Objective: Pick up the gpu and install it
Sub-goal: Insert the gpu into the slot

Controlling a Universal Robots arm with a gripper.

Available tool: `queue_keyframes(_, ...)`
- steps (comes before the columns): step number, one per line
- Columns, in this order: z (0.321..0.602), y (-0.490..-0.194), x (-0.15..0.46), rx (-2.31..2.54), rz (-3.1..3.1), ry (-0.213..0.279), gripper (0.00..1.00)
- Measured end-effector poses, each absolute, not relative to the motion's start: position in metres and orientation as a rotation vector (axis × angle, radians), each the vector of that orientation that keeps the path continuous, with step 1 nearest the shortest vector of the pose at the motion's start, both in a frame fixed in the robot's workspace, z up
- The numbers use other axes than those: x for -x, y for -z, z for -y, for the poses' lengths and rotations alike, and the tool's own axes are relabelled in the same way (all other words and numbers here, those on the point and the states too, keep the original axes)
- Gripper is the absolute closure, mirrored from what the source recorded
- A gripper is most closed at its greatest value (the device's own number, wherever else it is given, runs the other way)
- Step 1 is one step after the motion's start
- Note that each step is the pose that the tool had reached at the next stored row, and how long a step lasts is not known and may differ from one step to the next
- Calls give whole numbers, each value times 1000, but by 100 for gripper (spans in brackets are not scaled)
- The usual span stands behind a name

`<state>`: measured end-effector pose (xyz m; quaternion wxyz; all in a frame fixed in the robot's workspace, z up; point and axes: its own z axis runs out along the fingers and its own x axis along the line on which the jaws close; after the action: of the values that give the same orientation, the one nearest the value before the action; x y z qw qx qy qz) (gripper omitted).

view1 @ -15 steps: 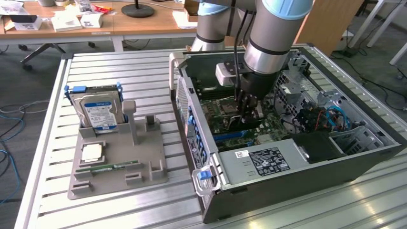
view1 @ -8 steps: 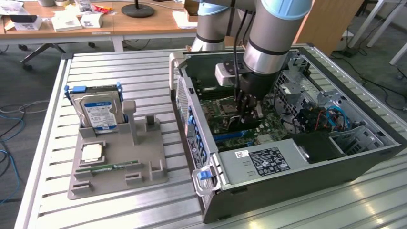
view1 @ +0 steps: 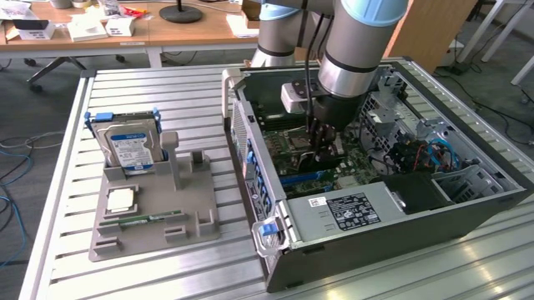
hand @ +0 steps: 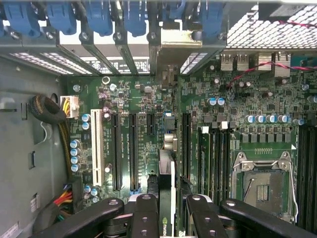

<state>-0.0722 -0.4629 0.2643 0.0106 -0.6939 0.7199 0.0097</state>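
My gripper [hand: 167,208] is shut on the gpu [hand: 166,168], a thin dark card seen edge-on, its green logo between the black fingers [hand: 146,213]. The card runs toward its silver end bracket [hand: 181,42] at the case's rear slot openings. It stands upright above the green motherboard [hand: 247,99], between two long black expansion slots [hand: 133,153]. I cannot tell whether it touches a slot. In the exterior view the gripper [view1: 324,140] reaches down into the open computer case [view1: 376,244].
The empty CPU socket [hand: 260,181] and memory slots lie beside the card. A power supply [view1: 342,212] fills the case's near end. At the exterior view's left, a grey holder [view1: 150,234] carries a hard drive [view1: 129,147] and a green memory stick [view1: 137,220].
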Motion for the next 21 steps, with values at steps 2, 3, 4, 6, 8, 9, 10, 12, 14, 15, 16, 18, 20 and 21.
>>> queue_keyframes(2,463,-264,72,2166,-2246,-30,73)
queue_keyframes(3,463,-264,73,2166,-2246,-30,73)
queue_keyframes(4,463,-264,73,2166,-2247,-30,73)
queue_keyframes(6,463,-264,73,2166,-2247,-30,73)
queue_keyframes(8,463,-264,75,2166,-2247,-30,73)
queue_keyframes(9,463,-264,75,2166,-2246,-30,73)
queue_keyframes(10,463,-264,75,2166,-2246,-30,73)
queue_keyframes(12,463,-264,75,2166,-2246,-30,73)
queue_keyframes(14,463,-263,75,2166,-2247,-30,73)
queue_keyframes(15,463,-262,75,2166,-2246,-30,73)
queue_keyframes(16,463,-261,76,2166,-2246,-30,73)
queue_keyframes(18,463,-260,76,2166,-2246,-30,73)
queue_keyframes(20,463,-259,76,2166,-2246,-30,73)
queue_keyframes(21,463,-258,76,2166,-2246,-30,73)
